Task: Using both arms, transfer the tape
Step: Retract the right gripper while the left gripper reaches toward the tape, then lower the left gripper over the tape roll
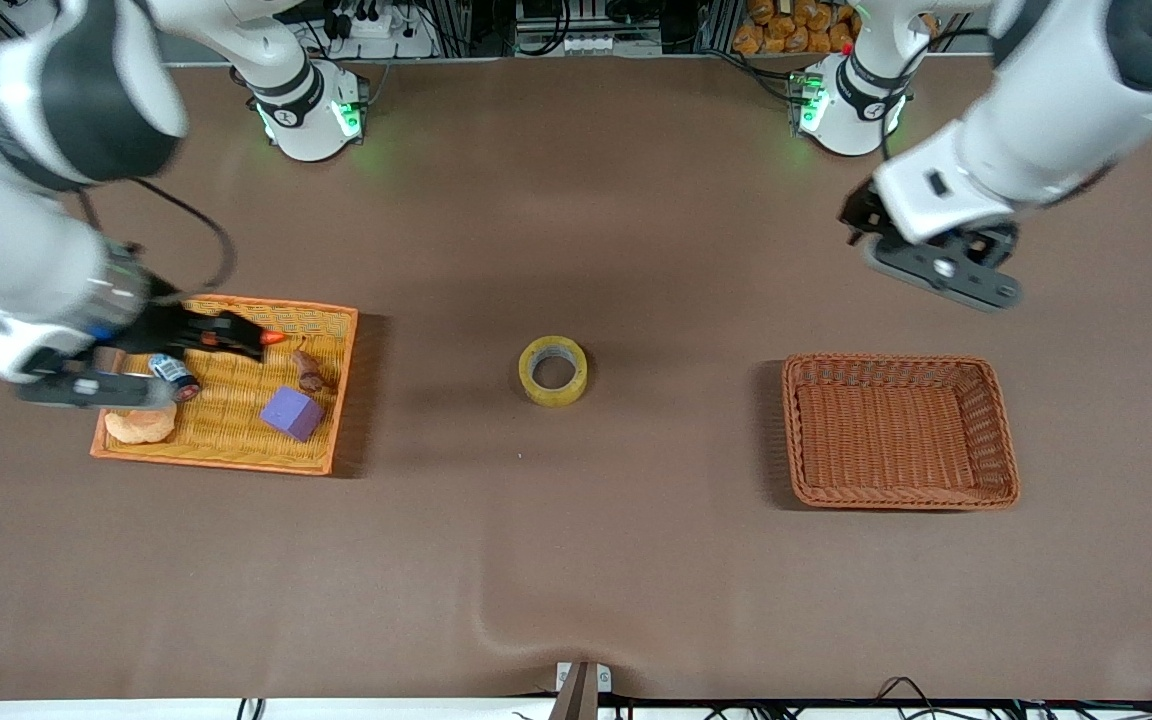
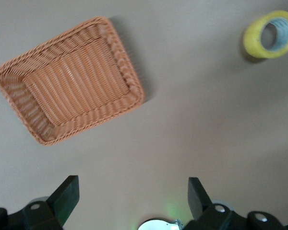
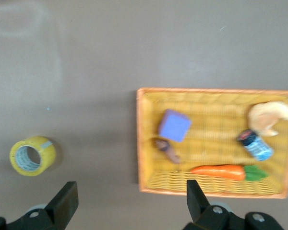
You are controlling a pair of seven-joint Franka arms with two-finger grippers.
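The tape [image 1: 553, 370], a yellowish roll with a grey core, lies flat on the brown table midway between the two baskets. It also shows in the left wrist view [image 2: 271, 34] and the right wrist view [image 3: 32, 156]. My left gripper [image 1: 941, 268] hangs open and empty over bare table, beside the brown basket on the side toward the arm bases; its fingers stand wide apart [image 2: 133, 191]. My right gripper [image 1: 86, 388] hangs open and empty over the yellow tray; its fingers are spread [image 3: 129, 196]. Neither gripper touches the tape.
An empty brown wicker basket [image 1: 901, 362] [image 2: 134, 91] sits toward the left arm's end. A yellow wicker tray [image 1: 341, 400] [image 3: 139, 139] holds a purple cube [image 1: 292, 412], a carrot [image 3: 218, 171], a bread piece [image 1: 141, 425], a blue can [image 3: 255, 143] and a small brown item [image 1: 309, 372].
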